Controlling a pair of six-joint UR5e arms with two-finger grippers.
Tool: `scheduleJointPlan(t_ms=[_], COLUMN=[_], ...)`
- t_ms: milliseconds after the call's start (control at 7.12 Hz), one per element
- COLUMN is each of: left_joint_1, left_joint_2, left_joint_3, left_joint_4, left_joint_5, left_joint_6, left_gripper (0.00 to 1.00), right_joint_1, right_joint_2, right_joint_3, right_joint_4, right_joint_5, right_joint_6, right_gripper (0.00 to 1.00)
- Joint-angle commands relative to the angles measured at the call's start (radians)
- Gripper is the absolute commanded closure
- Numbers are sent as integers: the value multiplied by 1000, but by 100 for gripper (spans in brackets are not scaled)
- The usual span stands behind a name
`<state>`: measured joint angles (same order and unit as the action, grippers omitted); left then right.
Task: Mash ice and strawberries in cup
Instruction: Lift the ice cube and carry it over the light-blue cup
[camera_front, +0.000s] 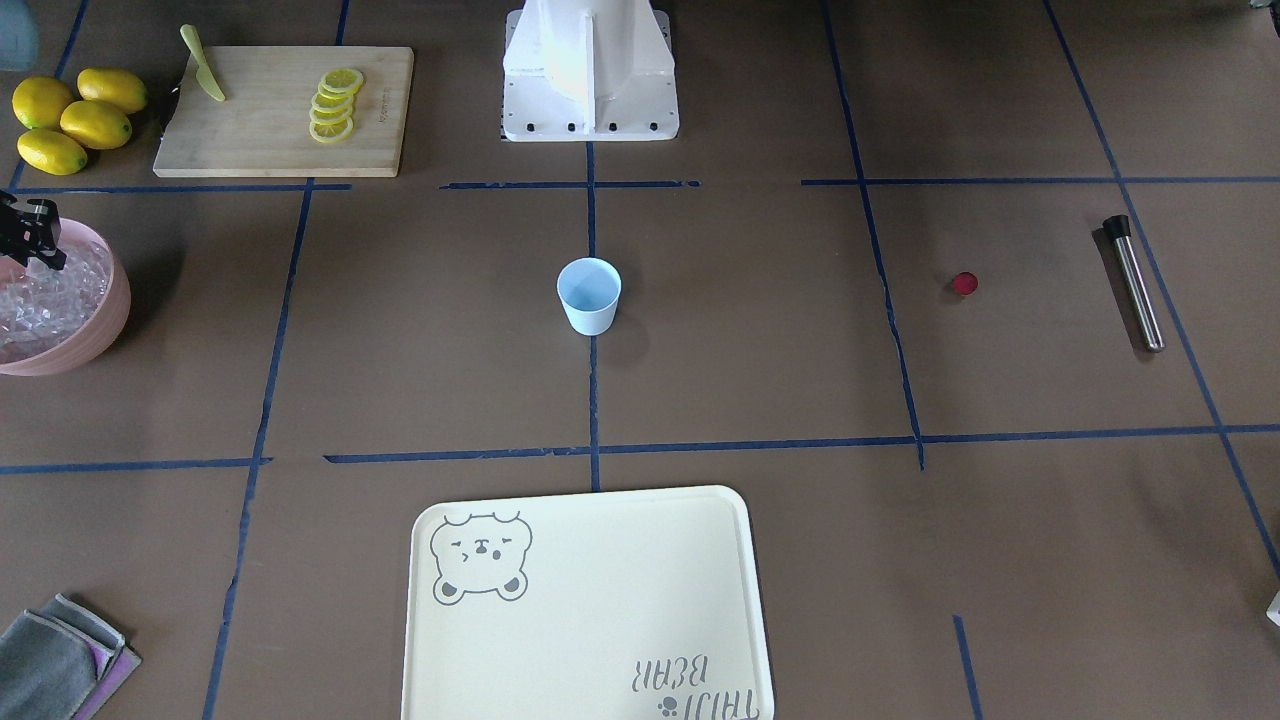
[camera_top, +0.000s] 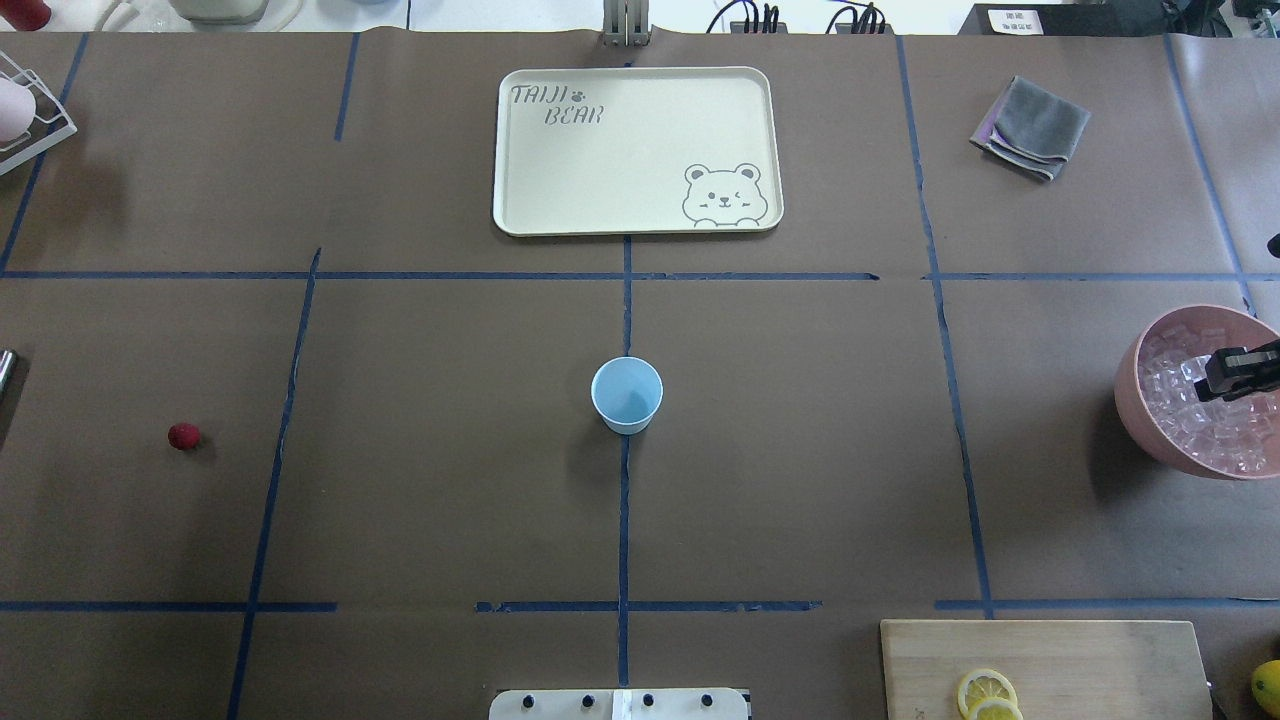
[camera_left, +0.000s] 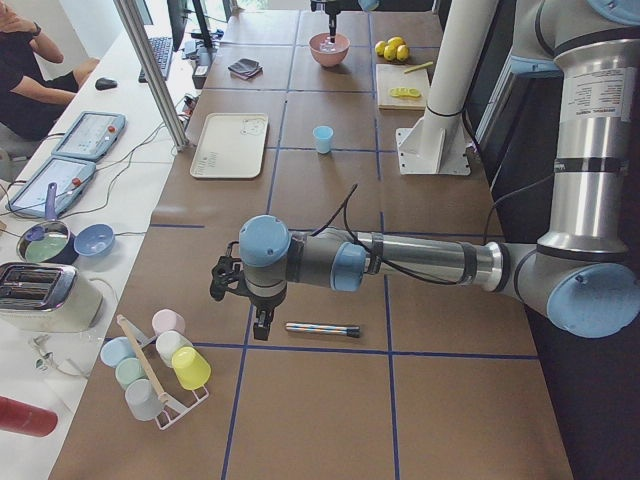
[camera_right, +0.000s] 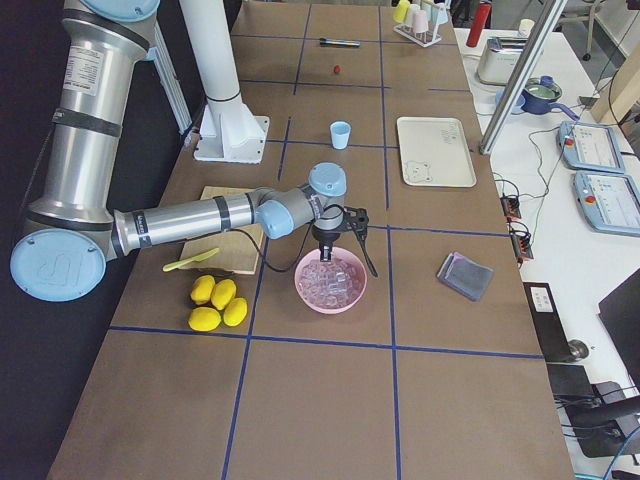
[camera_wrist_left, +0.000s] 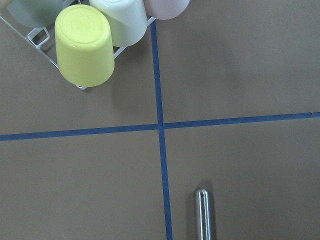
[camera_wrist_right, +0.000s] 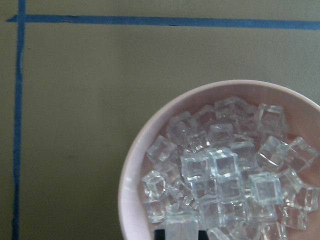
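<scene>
Ice cubes (camera_wrist_right: 220, 175), small, clear and glassy, fill the round pink plastic bowl (camera_wrist_right: 131, 165) directly beneath the right gripper (camera_wrist_right: 182, 235), whose fingers hang above the pile. One cube sits squarely between the two dark fingertips (camera_wrist_right: 159, 236) at the bottom edge of the wrist view. The gap matches that cube's width, so the jaws look clenched on it, though only the very tips show.

To do this step well, I would lift straight up, slowly enough that the slick cube does not squirt free. The gripper should clear the bowl's rim before travelling sideways. It should let go only when it is centred low over the cup's mouth, so the cube cannot bounce out.

The small pale-blue tapered plastic cup (camera_top: 626, 395) stands well apart from the right gripper, toward the table's middle, roughly between the two grippers. It is upright, with its long axis vertical, its wide mouth pointing up and its narrow base on the brown paper. It looks empty inside. The cube itself has no long axis, so it needs no turning.

The tiny dark-red round strawberry piece (camera_top: 184, 436) lies beyond the cup, far from the right gripper. It is nearer the left gripper (camera_left: 262, 325), which hangs over a slim steel muddler rod (camera_front: 1137, 290) lying flat. I cannot tell whether the left gripper is released or clenched.
</scene>
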<state>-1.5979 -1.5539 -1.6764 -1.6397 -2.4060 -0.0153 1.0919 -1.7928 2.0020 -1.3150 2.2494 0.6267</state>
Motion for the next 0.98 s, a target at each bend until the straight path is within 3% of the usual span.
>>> scheduleJointPlan(t_ms=[0,421,561,842], left_joint_1=[-1,-1,-1,1], left_joint_2=[0,0,0,-3], left_joint_3=[0,-6,-6,-6], left_joint_4=[0,0,0,-2], left_joint_5=[1,1,1,1], left_joint_6=[0,0,-2,-5], left_gripper=[0,0,0,0], right_joint_1=[14,-131,-249,-410], right_joint_2=[121,480,597,851], right_joint_3=[93,90,80,-59], right_joint_4=[-175,-493,-551,-563], right_joint_5=[-1,-45,-106,-189], right_joint_6=[5,33,162,429], right_gripper=[100,100,100,100])
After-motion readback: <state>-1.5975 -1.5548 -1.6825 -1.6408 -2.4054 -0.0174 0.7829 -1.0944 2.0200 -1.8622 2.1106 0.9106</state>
